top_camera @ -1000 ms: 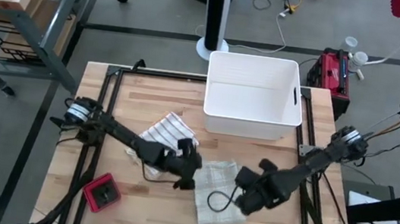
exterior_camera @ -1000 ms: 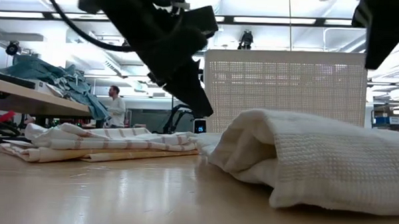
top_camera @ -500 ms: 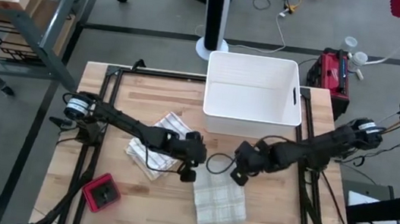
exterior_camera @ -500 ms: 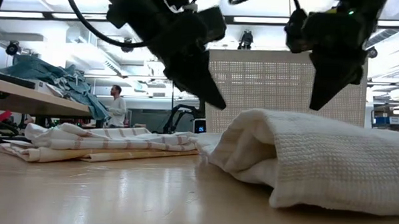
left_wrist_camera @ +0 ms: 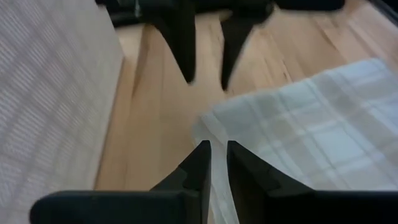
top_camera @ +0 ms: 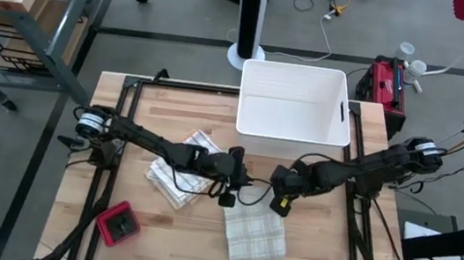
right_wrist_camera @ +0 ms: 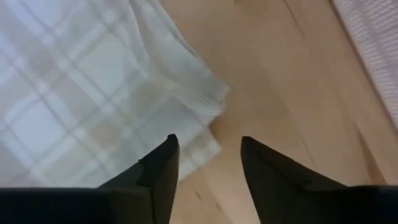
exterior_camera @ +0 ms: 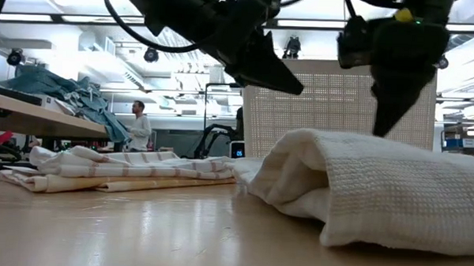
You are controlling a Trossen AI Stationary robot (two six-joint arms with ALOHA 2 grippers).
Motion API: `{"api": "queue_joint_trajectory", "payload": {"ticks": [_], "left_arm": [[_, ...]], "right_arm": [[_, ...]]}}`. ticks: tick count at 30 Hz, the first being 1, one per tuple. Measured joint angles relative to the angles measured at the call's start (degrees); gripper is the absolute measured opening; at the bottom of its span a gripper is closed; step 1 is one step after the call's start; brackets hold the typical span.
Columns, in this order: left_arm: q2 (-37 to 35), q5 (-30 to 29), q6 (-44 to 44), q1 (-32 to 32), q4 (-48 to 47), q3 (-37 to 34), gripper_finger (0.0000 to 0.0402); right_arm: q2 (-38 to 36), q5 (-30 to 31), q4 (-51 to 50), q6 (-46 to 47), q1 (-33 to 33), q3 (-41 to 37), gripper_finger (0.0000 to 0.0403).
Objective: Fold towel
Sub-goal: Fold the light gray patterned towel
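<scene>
Checked towel [top_camera: 253,232] lies folded flat near the table's [top_camera: 146,106] front edge, mid-width. Both claws hang over its far edge, facing each other. Left claw [top_camera: 228,199] parted narrowly, empty; right claw [top_camera: 278,206] parted wider, empty. Looks like opening to grasp the towel's far edge. Striped towel [top_camera: 176,168] waits beside, bin [top_camera: 292,111] at the back edge.

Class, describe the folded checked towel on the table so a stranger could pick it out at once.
Start at the white bin at the table's far edge. Nearer the front lies the checked towel, folded flat, just in front of the two hands. Unlike the striped towel to its left, it has a pale grid pattern.
</scene>
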Motion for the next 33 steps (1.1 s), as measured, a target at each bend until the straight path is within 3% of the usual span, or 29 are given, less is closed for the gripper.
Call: {"api": "queue_joint_trajectory", "payload": {"ticks": [5, 11, 17, 27, 33], "left_arm": [[0.11, 1.59, 1.83, 1.22, 3.42, 0.00, 0.0042], [4.53, 7.72, -0.42, 2.84, 5.90, 0.28, 0.0047], [9.88, 10.30, -2.46, 2.93, 5.82, 5.97, 0.0047], [21.36, 9.47, -0.96, 3.10, -13.05, 24.01, 0.0047], [23.31, 7.41, -0.63, 3.12, -14.70, 26.70, 0.0047]], "right_arm": [[0.00, -1.02, 0.15, 1.63, 1.90, -1.13, 0.0175], [0.00, -1.13, 3.95, 7.03, 4.97, -4.61, 0.0171], [0.00, -0.99, 8.95, 12.20, 8.42, -6.47, 0.0170], [-0.01, 1.92, 12.26, 20.54, 12.78, -7.90, 0.0168], [0.04, 5.02, 12.83, 23.79, 13.63, -7.92, 0.0162]]}}
